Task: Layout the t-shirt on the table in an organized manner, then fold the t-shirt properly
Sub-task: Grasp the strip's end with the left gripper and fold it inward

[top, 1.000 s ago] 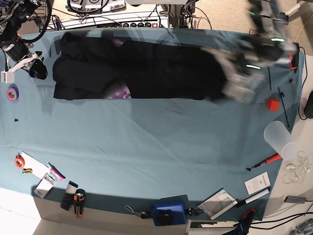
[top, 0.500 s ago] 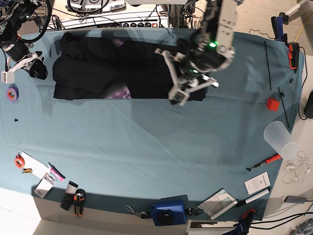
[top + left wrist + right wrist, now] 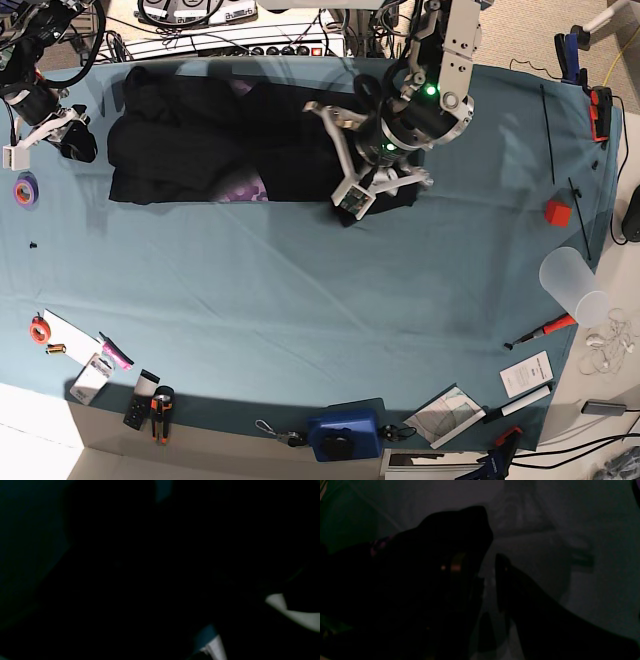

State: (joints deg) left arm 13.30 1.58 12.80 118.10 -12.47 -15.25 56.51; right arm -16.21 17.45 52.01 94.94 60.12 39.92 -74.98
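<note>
The black t-shirt (image 3: 200, 130) lies as a long band across the far side of the teal table (image 3: 300, 300), with a patch of purple print (image 3: 245, 186) at its near edge. My left gripper (image 3: 385, 193) hangs over the shirt's right end, its white fingers spread. The left wrist view is almost wholly black with dark cloth, but the left gripper (image 3: 250, 627) is open. My right gripper (image 3: 45, 140) sits at the table's left edge beside the shirt's left end. The right wrist view is very dark; that gripper (image 3: 491, 560) shows a thin gap between its jaws.
A purple tape roll (image 3: 25, 188) lies at the left edge. A red cube (image 3: 557, 212), a clear cup (image 3: 572, 285) and an orange screwdriver (image 3: 545, 328) are at the right. A blue box (image 3: 345, 435) and small tools line the near edge.
My left arm swept from the table's right end leftward over the shirt, and the shirt's right end now lies further left. The right arm has not moved.
</note>
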